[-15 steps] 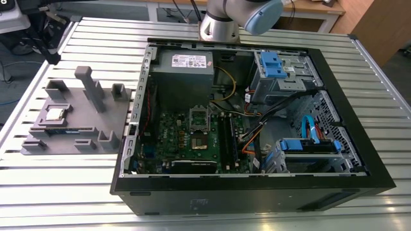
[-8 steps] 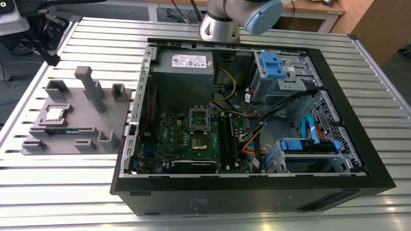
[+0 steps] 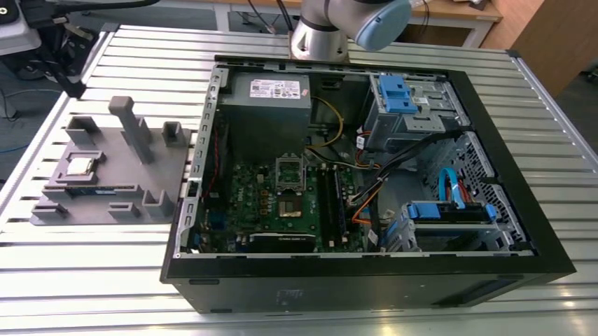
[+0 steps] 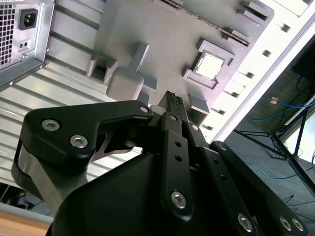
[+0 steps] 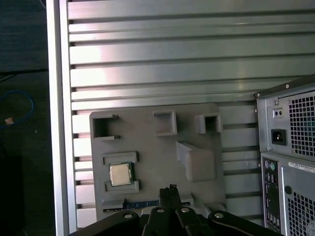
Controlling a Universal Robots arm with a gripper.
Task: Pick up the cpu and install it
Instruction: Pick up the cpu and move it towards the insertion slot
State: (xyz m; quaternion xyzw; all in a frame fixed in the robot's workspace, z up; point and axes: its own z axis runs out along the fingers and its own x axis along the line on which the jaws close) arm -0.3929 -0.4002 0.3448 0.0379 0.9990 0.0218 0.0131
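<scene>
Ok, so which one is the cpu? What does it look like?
Find the big open black computer case, then look at the grey tray beside it, on the exterior view's left. The cpu is the small shiny silver square in a raised frame, unlike the long dark memory stick next to it.

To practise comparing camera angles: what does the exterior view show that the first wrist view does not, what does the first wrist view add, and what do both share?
Exterior view: the inside of the open computer case, with the motherboard, cpu socket, power supply and blue drive cages.
First wrist view: the case's rear panel with its power inlet, and the shut claw.
Shared: the grey fixture tray holding the cpu and the memory stick, on the slatted metal table.
</scene>
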